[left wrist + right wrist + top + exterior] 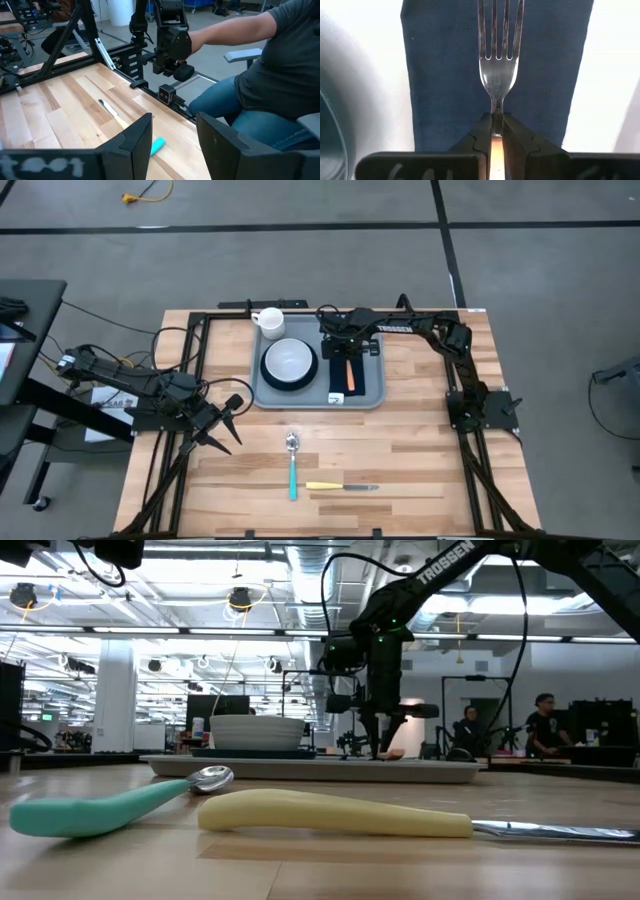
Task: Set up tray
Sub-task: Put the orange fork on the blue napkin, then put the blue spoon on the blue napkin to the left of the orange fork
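Observation:
The light grey-blue tray (300,404) lies at the table's far middle. On it stand a white bowl (289,361) on a dark plate, a white mug (270,322) and a navy napkin (445,75). A fork (498,70) with an orange handle (352,376) sits over the napkin, with my right gripper (496,125) shut on it from above. My left gripper (172,135) hangs open over the table's left side (225,420), touching nothing. My right gripper pinches the fork's thin neck (496,107), just behind the tines, between its two fingers. The fingers point down at the tray, one on each side of the fork. The tines lie flat over the napkin; whether the fork rests on it or hangs just above, I cannot tell.
A teal-handled spoon (292,468) and a yellow-handled knife (338,487) lie on the bare wood near the table's front edge. A person sits beyond the table's edge in the left wrist view (280,75). A black frame borders the table.

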Controlling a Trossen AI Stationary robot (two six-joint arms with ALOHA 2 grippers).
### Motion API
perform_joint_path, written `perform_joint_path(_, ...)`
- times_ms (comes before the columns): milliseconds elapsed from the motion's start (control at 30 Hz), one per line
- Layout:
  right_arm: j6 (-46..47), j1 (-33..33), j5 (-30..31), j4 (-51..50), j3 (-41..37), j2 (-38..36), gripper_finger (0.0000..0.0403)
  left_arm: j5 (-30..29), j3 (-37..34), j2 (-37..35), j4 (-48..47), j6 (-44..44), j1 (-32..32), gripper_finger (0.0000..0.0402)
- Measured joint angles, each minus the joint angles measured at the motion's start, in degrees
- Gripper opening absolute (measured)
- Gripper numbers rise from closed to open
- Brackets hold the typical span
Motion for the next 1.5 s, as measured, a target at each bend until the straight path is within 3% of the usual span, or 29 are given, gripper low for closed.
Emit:
perform_joint_path(433, -0.64, 0.72, 1.46, 4.29, 0.0, -0.07, 0.006, 0.02, 0.0, 0.0, 0.0, 0.0, 0.0, 0.0144)
perform_joint_path(767, -0.65, 0.7, 1.46, 4.11, 0.0, -0.07, 0.0066, 0.04, 0.0, 0.01, -0.51, 0.0, 0.0, 0.0144)
perform_joint_path(933, -8.37, 0.5, -1.6, 2.52, 0.0, -0.59, 0.0066, 0.03, 0.0, 0.01, -0.68, 0.0, 0.0, 0.0144)
perform_joint_path(1067, -13.38, 1.1, -4.45, -4.7, -0.01, -1.64, 0.0066, 0.02, -0.27, -0.02, -0.47, 0.02, 0.0, 0.0144)
perform_joint_path(1300, -17.18, 6.69, 0.51, -16.68, 0.0, -2.12, 0.0066, -0.15, -0.44, 0.02, -0.88, -1.07, 0.0, 0.0144)
perform_joint_path(1500, -16.38, 18.09, 9.83, -21.59, -0.02, -2.12, 0.0066, -0.14, -0.44, 0.01, -3.37, -2.6, -0.66, 0.0144)
